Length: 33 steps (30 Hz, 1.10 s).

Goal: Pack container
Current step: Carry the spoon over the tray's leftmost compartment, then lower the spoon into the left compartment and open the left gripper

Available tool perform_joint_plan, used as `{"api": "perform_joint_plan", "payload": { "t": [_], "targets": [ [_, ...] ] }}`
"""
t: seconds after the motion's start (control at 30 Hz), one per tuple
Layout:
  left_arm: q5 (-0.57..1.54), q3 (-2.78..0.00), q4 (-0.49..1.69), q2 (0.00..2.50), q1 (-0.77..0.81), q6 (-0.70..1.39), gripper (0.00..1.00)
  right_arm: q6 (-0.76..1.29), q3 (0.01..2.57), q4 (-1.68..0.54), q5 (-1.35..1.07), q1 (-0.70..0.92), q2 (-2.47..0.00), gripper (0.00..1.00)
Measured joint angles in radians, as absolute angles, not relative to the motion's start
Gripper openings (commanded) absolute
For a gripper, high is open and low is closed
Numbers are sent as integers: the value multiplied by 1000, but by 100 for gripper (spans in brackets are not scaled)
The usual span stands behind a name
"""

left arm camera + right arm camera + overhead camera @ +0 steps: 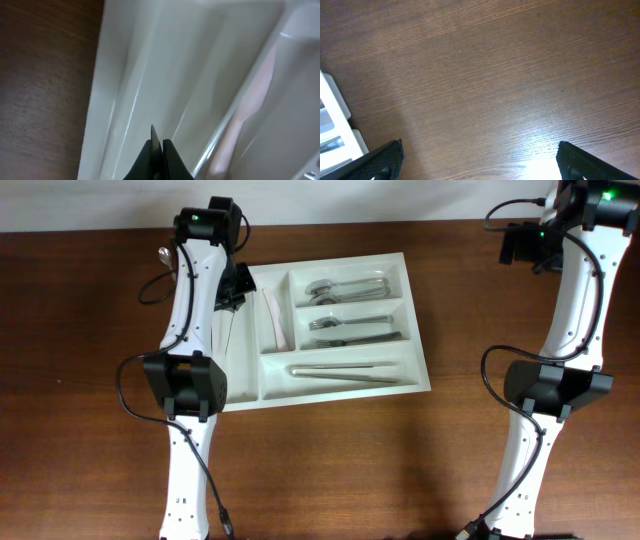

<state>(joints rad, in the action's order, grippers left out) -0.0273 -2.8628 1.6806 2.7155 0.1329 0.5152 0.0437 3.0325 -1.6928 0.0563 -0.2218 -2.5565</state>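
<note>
Your left gripper (pixel 157 157) sits low over the outermost narrow compartment of the container (pixel 415 330). Its fingers are pressed together, and the thin edge of a utensil shows between them in the wrist view. From here the sound move looks like lowering the utensil and letting it go in the compartment; then rise vertically until the fingertips are clear of the rim before you swing anywhere. The divider (pixel 222 117) stands close on one side and the outer wall on the other, so a sideways pull could drag the light tray across the worktop (pixel 80 330). The thin utensil in your fingers is over that compartment, though your own arm hides most of it from overhead and the wrist view shows only its edge against pale plastic with streaks of glare. The container rests in the middle of the worktop, slightly skewed, under your left arm. The next narrow compartment holds a pale pink utensil (pixel 276 320) lying lengthwise. Of the three crosswise compartments, the far one holds spoons (pixel 345 288), the middle one forks (pixel 350 328), and the near one some long slim metal pieces (pixel 345 370) too small to name. Your right gripper (pixel 477 165) hangs with fingers spread wide over bare wood beside the tray's edge, holding nothing, so it can stay parked.
</note>
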Motion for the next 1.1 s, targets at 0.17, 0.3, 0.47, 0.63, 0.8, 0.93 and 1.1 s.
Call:
{"api": "perform_joint_plan", "payload": {
  "t": [0.17, 0.3, 0.47, 0.63, 0.8, 0.93, 1.1],
  "targets": [
    [-51, -2863, 1679, 2716, 133, 548, 2, 43, 3033, -1693, 56, -222, -2556, 99],
    [-59, -2863, 1679, 2735, 132, 559, 2, 43, 3033, -1693, 56, -222, -2556, 99],
    [-61, -2863, 1667, 2784, 133, 566, 2, 44, 3033, -1692, 56, -222, -2556, 99],
    [-60, -2857, 1650, 2806, 133, 571, 30, 44, 3033, -1693, 56, -222, -2556, 99],
    [-52, -2857, 1638, 2806, 134, 576, 64, 44, 3033, -1693, 56, -222, -2556, 99],
    [-57, -2869, 1653, 2790, 134, 575, 66, 43, 3033, -1692, 56, -222, -2556, 99],
    [-56, -2870, 1655, 2789, 134, 577, 65, 44, 3033, -1693, 56, -222, -2556, 99]
  ]
}}
